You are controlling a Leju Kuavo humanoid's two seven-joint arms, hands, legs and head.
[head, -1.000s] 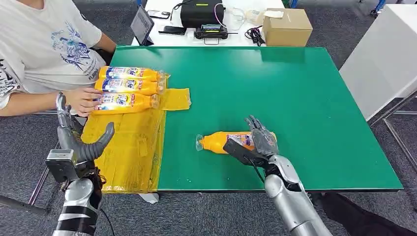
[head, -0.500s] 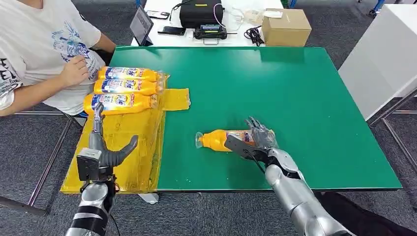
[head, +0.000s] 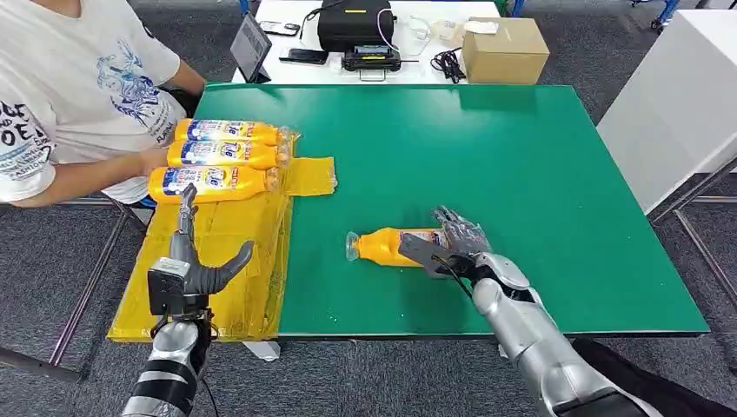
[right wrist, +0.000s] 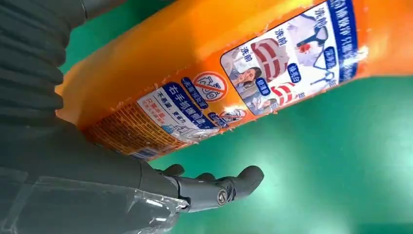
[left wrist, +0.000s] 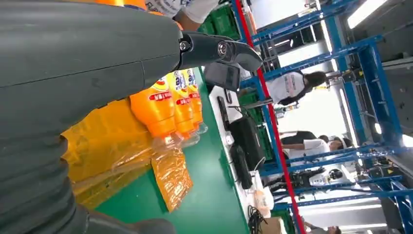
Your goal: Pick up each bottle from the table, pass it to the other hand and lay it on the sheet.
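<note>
The right hand (head: 458, 246) lay against a lone orange bottle (head: 388, 247) on its side on the green desk (head: 521, 156), fingers spread around it without a clear grip, bare green surface stretching beyond. The left hand (head: 193, 261) hovered open and empty over the yellow sheet (head: 226, 252) near the desk's front edge. Three bottles (head: 222, 156) lay side by side at the sheet's far end, beside a seated person (head: 69, 95).

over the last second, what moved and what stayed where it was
The left robot hand, open, moved in over the yellow sheet, toward the table. The person's hand left the nearest of three bottles on the sheet. The right robot hand stays at the lone bottle lying on the green table; all bottles kept their places.
</note>
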